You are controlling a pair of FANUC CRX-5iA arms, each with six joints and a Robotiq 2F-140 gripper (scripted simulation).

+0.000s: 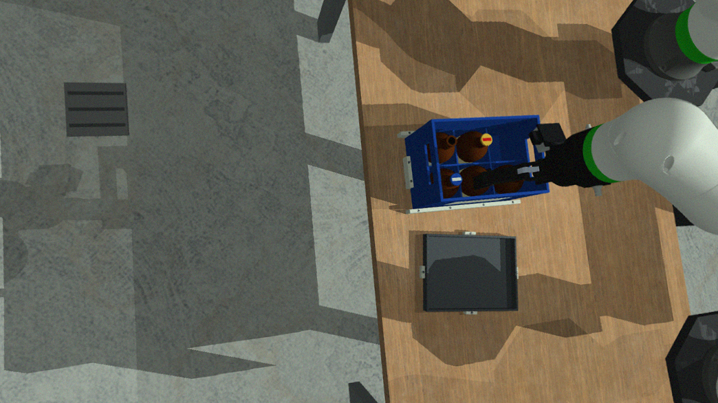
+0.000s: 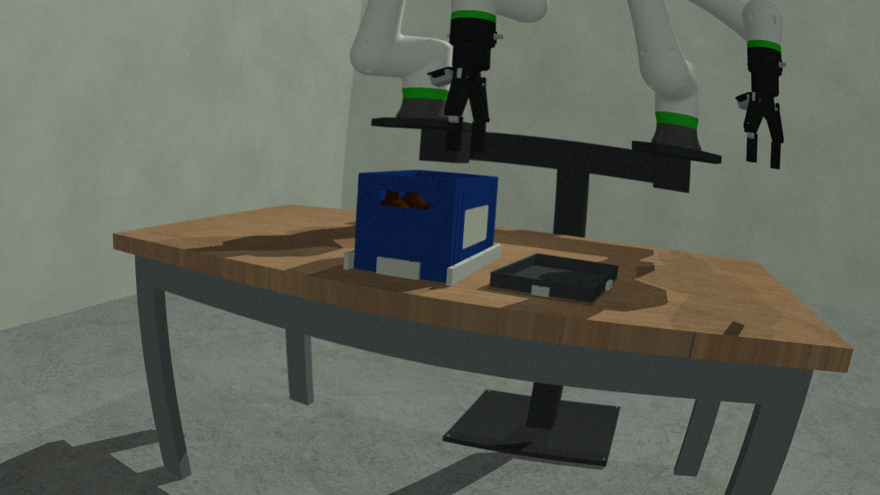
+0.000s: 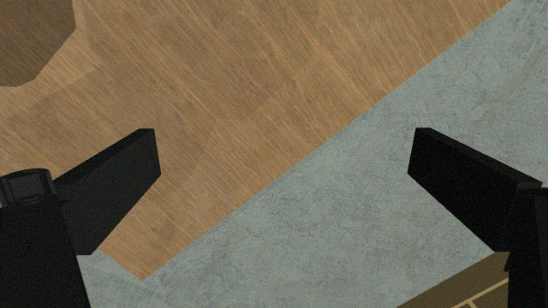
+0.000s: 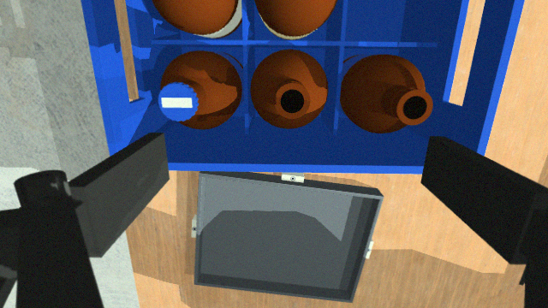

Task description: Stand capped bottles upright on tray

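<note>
Fingers spread and holding nothing, the black two-finger right gripper (image 1: 504, 175) (image 2: 465, 149) (image 4: 295, 158) hangs above the blue plastic crate (image 1: 494, 198) (image 2: 403, 236) (image 4: 295, 167) by the bench's long edge; descending off-centre could snag a divider and tilt it, or catch an open brown bottle (image 4: 266, 100) beside the blue-capped one (image 1: 456, 179) (image 4: 178, 102).
</note>
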